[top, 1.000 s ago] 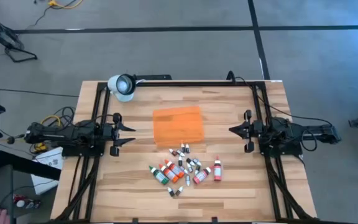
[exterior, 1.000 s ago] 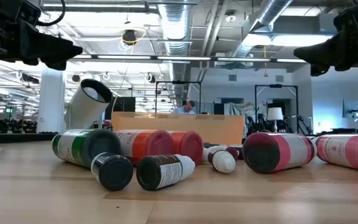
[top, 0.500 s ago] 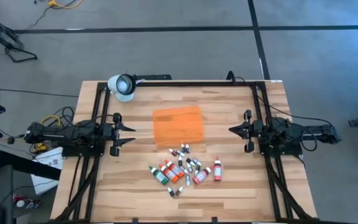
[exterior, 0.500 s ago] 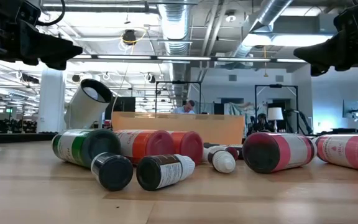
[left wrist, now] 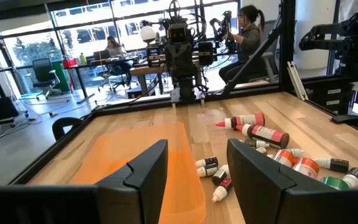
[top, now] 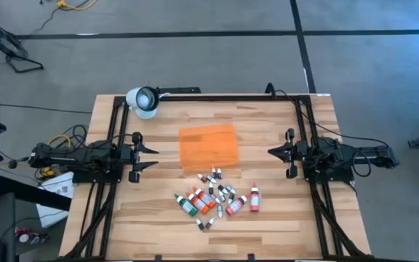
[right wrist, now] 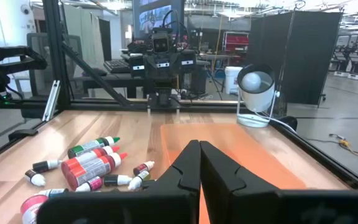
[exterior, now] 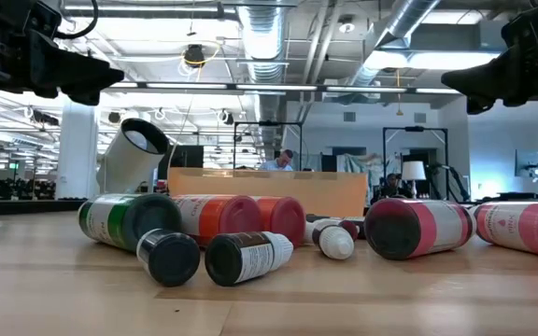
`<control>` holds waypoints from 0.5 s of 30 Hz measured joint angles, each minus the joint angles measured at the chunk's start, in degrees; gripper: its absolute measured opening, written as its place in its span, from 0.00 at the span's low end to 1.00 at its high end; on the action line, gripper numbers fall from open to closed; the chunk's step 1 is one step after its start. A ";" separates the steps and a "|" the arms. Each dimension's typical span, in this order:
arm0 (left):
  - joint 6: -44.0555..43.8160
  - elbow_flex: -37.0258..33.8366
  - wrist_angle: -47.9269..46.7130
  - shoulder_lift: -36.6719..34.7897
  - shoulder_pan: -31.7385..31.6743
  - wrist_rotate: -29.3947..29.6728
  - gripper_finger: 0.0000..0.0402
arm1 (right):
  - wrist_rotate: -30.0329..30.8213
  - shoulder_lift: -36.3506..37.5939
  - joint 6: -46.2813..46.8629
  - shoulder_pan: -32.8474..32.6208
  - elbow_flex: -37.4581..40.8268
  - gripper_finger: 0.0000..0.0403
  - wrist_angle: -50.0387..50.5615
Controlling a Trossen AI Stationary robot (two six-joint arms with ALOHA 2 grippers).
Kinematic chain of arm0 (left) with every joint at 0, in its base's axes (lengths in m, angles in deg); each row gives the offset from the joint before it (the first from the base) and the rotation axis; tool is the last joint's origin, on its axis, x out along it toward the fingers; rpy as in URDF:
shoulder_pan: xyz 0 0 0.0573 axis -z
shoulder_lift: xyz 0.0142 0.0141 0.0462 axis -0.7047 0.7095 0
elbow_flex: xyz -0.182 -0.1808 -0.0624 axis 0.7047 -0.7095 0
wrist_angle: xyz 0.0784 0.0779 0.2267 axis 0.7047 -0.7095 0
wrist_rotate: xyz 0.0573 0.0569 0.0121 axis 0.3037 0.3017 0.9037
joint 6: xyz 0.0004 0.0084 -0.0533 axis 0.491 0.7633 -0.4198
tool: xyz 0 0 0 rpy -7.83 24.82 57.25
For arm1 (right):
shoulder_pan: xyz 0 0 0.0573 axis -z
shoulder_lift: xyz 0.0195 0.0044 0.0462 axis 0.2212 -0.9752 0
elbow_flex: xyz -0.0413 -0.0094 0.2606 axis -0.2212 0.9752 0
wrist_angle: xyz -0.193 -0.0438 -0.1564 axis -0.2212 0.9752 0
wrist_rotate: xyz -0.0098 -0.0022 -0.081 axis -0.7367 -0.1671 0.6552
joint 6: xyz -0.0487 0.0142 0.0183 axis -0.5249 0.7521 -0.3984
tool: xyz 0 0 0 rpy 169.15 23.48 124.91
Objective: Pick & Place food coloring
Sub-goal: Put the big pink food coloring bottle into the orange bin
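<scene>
The food coloring bottles (top: 215, 195) lie scattered on their sides near the front edge of the surface (top: 268, 218), just in front of the flat orange tray (top: 207, 145) at its middle. The left claw (top: 150, 153) hangs at the left edge, fingers spread and empty. The right claw (top: 270, 152) hangs at the right edge, pinched together on nothing.
</scene>
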 joint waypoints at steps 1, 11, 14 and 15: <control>-0.01 0.00 0.00 0.01 -0.01 0.00 0.40 | 0.01 0.01 0.00 0.00 -0.01 0.00 0.01; -0.37 0.00 0.00 0.00 -0.01 0.00 0.40 | -0.01 0.01 0.00 0.00 -0.02 0.00 0.01; -0.15 0.00 0.00 0.01 0.00 0.00 0.40 | 0.00 0.01 0.00 0.00 0.00 0.00 0.01; -0.02 0.00 0.00 0.01 0.00 0.00 0.40 | 0.00 0.00 0.00 0.00 -0.01 0.00 0.00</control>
